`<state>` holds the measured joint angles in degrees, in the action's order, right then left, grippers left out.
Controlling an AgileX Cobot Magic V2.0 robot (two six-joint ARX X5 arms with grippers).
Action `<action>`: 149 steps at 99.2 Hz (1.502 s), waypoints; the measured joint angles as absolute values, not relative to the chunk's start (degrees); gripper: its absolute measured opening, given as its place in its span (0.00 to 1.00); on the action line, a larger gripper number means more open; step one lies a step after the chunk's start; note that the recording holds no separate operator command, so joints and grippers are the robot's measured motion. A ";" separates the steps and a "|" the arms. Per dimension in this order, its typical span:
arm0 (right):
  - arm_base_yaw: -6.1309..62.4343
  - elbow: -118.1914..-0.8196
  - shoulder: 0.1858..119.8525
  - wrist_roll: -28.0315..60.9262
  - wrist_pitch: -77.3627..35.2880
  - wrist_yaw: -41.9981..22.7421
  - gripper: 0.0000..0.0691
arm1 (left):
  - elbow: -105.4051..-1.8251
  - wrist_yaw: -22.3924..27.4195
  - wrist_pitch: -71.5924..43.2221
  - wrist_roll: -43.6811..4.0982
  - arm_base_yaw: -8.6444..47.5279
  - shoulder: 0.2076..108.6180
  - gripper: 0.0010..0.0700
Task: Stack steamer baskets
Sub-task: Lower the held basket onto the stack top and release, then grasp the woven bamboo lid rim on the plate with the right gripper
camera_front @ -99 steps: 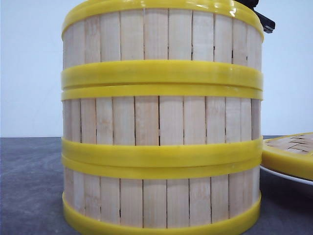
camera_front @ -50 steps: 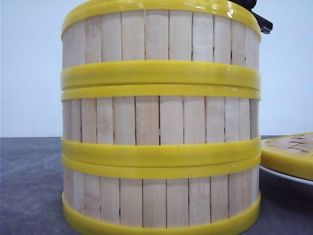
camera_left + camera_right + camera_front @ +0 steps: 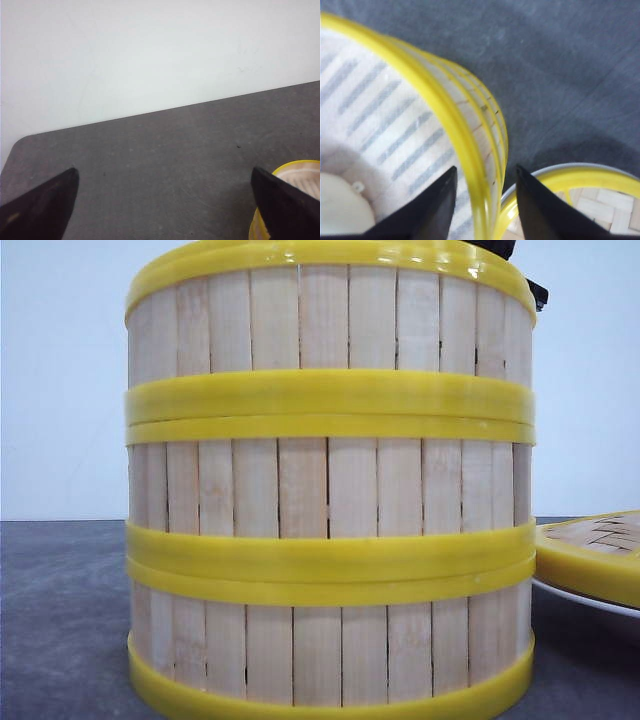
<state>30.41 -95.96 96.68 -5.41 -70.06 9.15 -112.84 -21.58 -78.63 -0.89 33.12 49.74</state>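
Three steamer baskets stand stacked in the front view: the bottom one (image 3: pixel 330 650), the middle one (image 3: pixel 330 485) and the top one (image 3: pixel 330 320), their yellow rims lined up. My right gripper (image 3: pixel 485 170) is open above the stack. Its two black fingers straddle the top basket's rim (image 3: pixel 420 80), one inside and one outside, with a gap on each side. Only a bit of that arm (image 3: pixel 500 248) shows behind the stack. My left gripper (image 3: pixel 162 175) hangs wide open over bare grey table, holding nothing.
The woven-top lid (image 3: pixel 590 550) lies on a white plate (image 3: pixel 580 598) just right of the stack, close under my right gripper's outer finger (image 3: pixel 540 210). A pale round lump (image 3: pixel 342 205) sits inside the top basket. A yellow rim (image 3: pixel 292 165) peeks past my left gripper's right finger. White wall behind.
The top basket has settled a little lower and straighter on the stack. The black part of my right arm behind it has drawn back and shows less.
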 joint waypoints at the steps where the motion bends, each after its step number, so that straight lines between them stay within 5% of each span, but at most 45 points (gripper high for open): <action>1: 30.41 -95.98 96.68 -5.41 -70.00 9.13 0.34 | -112.84 -21.54 -78.63 -0.89 33.12 49.74 0.95; 29: 30.30 -104.44 95.24 -4.80 -67.70 7.35 0.41 | -112.84 -21.28 -78.63 -0.89 33.12 49.76 0.95; 62: 24.75 -101.84 79.75 -1.23 -76.64 -10.31 0.41 | -112.84 -21.28 -78.63 -0.89 33.12 49.76 0.95; 84: 16.95 -86.94 70.32 -1.41 -77.28 -8.93 0.41 | -112.84 -21.26 -77.52 -0.89 33.12 49.76 0.95; 123: 16.82 -60.16 68.62 -4.58 -72.27 -0.45 0.41 | -112.84 -18.37 -75.42 -0.89 33.12 49.76 0.95; 149: 16.88 -55.22 68.62 -6.52 -63.44 2.85 0.41 | -112.81 -18.20 -76.55 -0.89 33.12 49.76 0.95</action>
<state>16.88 -55.22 68.62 -6.52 -63.44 2.85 -112.81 -18.20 -76.55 -0.89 33.12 49.76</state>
